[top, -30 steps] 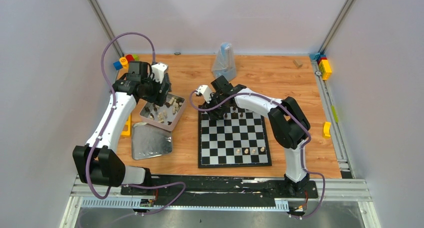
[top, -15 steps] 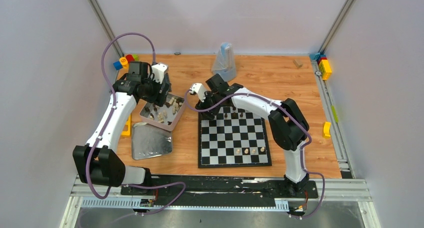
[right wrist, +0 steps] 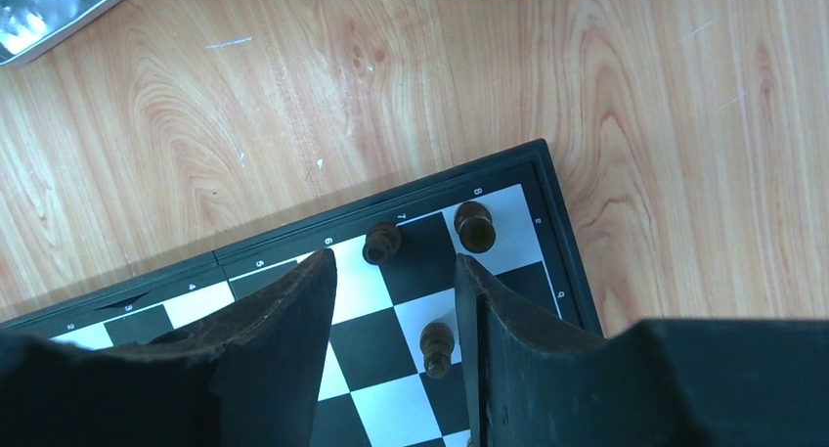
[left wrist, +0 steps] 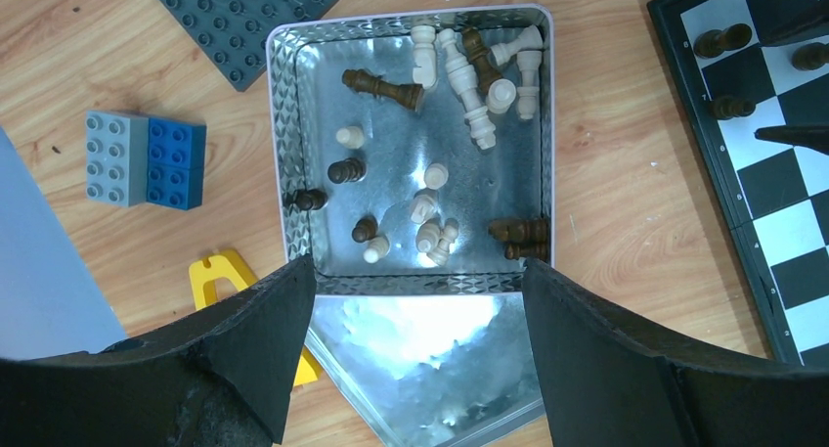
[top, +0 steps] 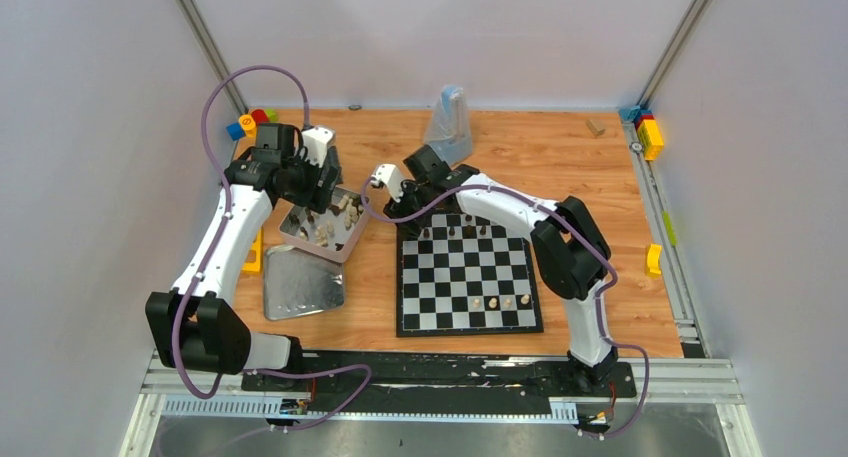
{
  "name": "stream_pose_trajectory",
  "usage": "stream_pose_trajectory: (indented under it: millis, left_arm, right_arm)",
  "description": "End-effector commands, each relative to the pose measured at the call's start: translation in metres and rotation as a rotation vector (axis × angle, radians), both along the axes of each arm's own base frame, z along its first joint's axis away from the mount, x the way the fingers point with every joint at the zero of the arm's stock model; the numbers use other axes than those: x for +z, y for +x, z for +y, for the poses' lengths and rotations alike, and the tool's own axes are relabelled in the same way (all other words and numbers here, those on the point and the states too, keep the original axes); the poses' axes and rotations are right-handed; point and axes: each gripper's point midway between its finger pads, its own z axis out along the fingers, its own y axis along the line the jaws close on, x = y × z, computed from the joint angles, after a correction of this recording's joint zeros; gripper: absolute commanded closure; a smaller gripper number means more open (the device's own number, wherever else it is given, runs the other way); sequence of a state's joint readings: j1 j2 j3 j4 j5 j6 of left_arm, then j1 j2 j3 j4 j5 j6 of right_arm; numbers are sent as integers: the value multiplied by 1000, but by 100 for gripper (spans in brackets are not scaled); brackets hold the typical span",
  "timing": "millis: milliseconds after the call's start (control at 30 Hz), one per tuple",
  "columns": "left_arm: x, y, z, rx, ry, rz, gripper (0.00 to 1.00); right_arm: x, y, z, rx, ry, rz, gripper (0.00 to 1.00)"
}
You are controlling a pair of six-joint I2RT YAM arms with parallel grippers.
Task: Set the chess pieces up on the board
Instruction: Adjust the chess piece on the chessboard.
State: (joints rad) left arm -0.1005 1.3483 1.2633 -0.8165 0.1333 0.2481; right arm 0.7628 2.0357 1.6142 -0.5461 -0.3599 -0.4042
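Over the far left corner of the board (right wrist: 364,286), the right gripper (right wrist: 393,263) hangs with its fingers moderately parted and nothing held. Three dark chess pieces (right wrist: 381,242) stand upright beneath it, long axes vertical. The board's border runs just beyond them, then bare table (right wrist: 391,95). The left gripper (left wrist: 418,266) gapes wide and empty above the tin (left wrist: 293,154). Most cream and dark pieces there lie flat, pointing every way.

Most chess pieces (left wrist: 423,207) lie jumbled in the tin (left wrist: 291,105); few stand on the board (top: 465,267).
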Motion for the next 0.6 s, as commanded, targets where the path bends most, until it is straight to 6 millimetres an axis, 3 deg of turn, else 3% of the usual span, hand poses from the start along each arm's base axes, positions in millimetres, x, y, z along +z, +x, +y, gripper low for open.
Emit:
stream_pose_trajectory:
  millis: [0, 567]
  left_arm:
    - [21, 7, 3, 23, -20, -77, 15]
    - [20, 8, 10, 46, -28, -77, 15]
  right_arm:
    - [3, 1, 13, 16, 22, 6, 52]
    - [-15, -6, 20, 36, 6, 46, 64]
